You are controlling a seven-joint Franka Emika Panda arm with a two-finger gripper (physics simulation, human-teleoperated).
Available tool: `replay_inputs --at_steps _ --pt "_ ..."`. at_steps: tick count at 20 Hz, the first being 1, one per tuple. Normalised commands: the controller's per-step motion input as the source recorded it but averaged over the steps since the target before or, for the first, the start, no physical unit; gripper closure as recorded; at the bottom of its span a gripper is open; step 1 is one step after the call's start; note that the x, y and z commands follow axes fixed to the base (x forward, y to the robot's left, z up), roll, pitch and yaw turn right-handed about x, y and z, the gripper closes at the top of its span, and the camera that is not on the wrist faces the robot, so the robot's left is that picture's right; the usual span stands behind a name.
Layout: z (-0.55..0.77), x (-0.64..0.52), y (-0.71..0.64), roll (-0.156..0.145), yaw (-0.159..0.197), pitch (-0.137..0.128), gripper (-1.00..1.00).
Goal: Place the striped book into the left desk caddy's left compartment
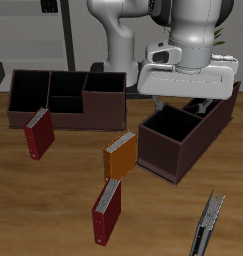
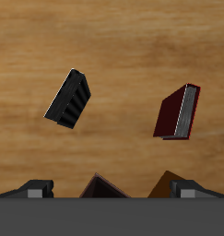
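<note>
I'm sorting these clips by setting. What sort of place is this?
Probably a simulated office or study desk: a wooden table with two dark desk caddies and scattered books, including a striped book and an orange book.

A wooden table [image 1: 53,200] with warm brown grain fills most of the frame. Behind it, along the top, stands a grey wall [image 1: 78,30] crossed by dark vertical and horizontal bars.

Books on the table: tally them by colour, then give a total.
Red books: 2
Orange book: 1
Striped book: 1
Total: 4
</note>
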Motion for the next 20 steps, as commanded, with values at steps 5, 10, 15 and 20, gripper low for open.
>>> replay_inputs --at_steps 5,10,15,20 --pt "-0.03 0.21 0.12 0.016 -0.030 0.028 -1.00" --pt "0.01 0.16 0.13 0.014 0.001 0.005 -1.00" --pt "0.02 0.23 0.21 0.016 -0.023 -0.008 -1.00" --pt "-0.05 0.23 0.17 0.019 -0.009 -0.003 -1.00"
